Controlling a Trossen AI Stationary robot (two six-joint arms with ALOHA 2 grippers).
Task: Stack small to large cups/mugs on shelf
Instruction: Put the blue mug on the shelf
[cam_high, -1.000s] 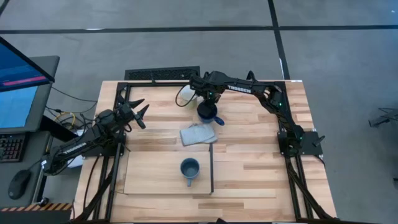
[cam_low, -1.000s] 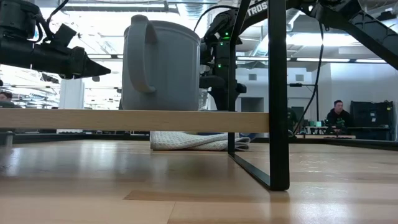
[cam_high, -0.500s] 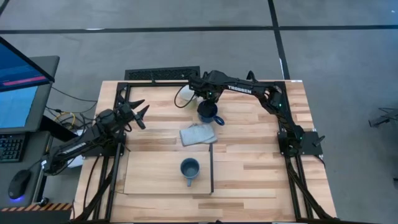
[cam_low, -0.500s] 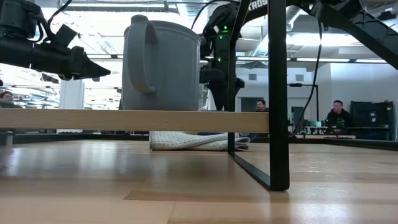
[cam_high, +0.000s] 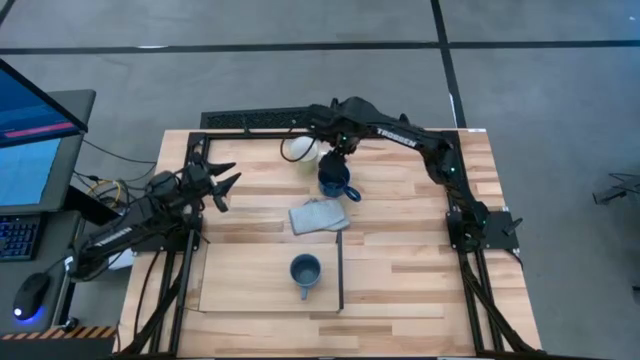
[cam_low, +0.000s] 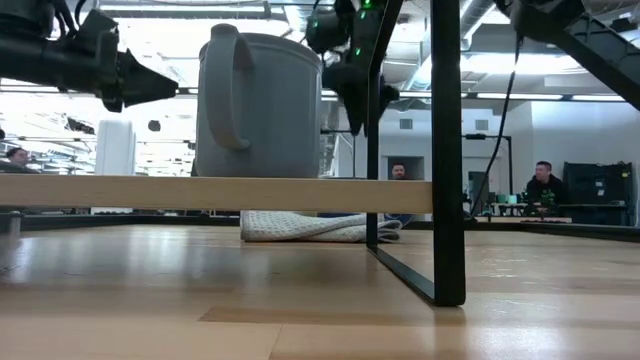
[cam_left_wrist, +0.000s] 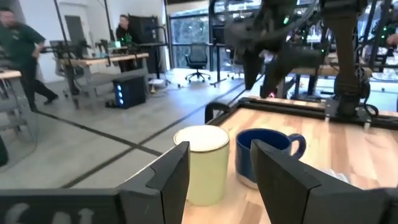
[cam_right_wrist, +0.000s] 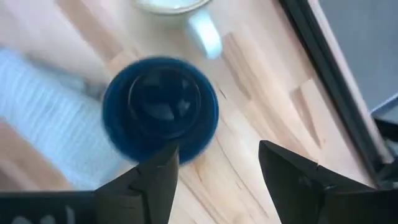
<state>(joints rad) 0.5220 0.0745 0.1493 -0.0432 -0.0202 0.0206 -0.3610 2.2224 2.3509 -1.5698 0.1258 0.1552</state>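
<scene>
1. On the table's near half: shelf (cam_high: 240, 285), carrying the slate mug (cam_high: 304, 270), likely stack base.
2. Toward the far edge: cream mug (cam_high: 297, 150), navy mug (cam_high: 334, 180) beside cloth (cam_high: 318, 215).
3. Right gripper (cam_high: 338, 150) above navy mug, fingers spread, empty.
4. Left gripper (cam_high: 222, 182) near left edge, released, waiting.

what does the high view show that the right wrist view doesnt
Only the high view shows the small grey-blue mug standing on the shelf, the left gripper open over the table's left side, and the right gripper above the far mugs. Only the right wrist view looks straight down into the navy mug past its own open fingers. Both show the navy mug, the cream mug and the grey cloth.
</scene>
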